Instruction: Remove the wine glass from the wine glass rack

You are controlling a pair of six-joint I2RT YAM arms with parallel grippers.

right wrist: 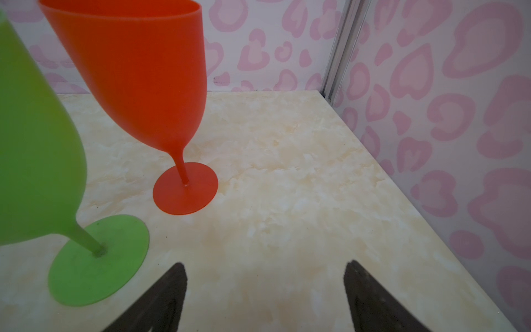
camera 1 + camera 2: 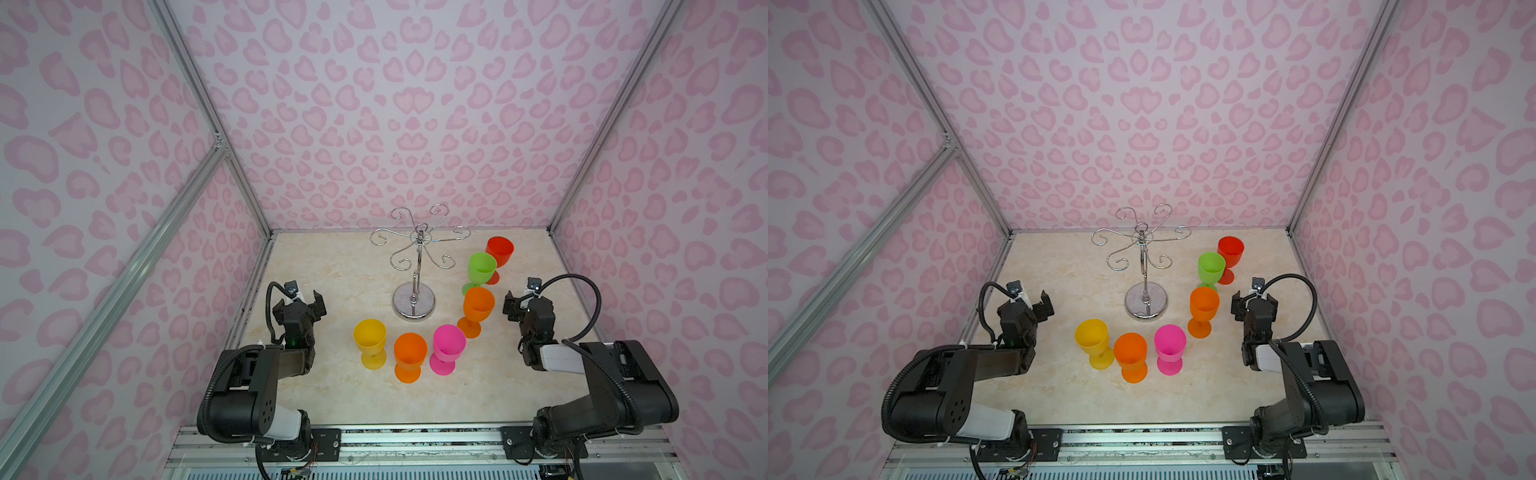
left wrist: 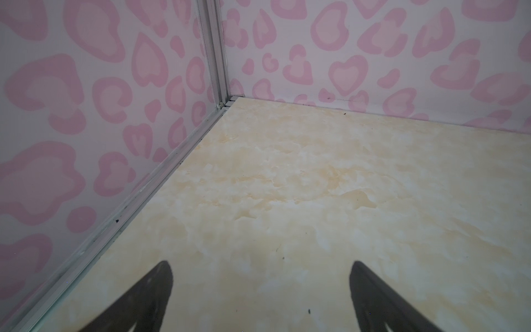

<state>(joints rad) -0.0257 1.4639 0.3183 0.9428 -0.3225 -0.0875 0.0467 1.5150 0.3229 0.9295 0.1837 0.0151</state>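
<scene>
Left edge of the table [image 2: 332, 270]: left gripper [image 3: 260, 268] hung low, jaws spread wide, nothing between them. We judged little risk there, since nothing stood near it.

Near edge, going right: yellow glass [image 2: 370, 336], near orange glass [image 2: 410, 351] and pink glass [image 2: 449, 343] stood upright in a close row. They looked light and narrow-footed, so one tip could take a neighbour with it.

Middle, toward the far edge: wine glass rack [image 2: 416, 274] stood with all its hooks bare. No glass hung on it, so we judged the removal done.

Right of the rack: far orange glass [image 2: 478, 305], green glass [image 2: 482, 268] and red glass [image 2: 500, 250] ran in a line toward the far right corner. The green bowl overlapped the red stem in both top views (touching or not, we could not tell).

Right edge: right gripper [image 1: 265, 266] was parted and empty, just beside the far orange and green glasses. In the right wrist view the green foot lay close by one finger [image 1: 172, 284].

Main hazard, as we judged it: a retreat that swung toward the middle could clip the green or far orange bowl. That glass could then fall into the next one or against the rack base.
</scene>
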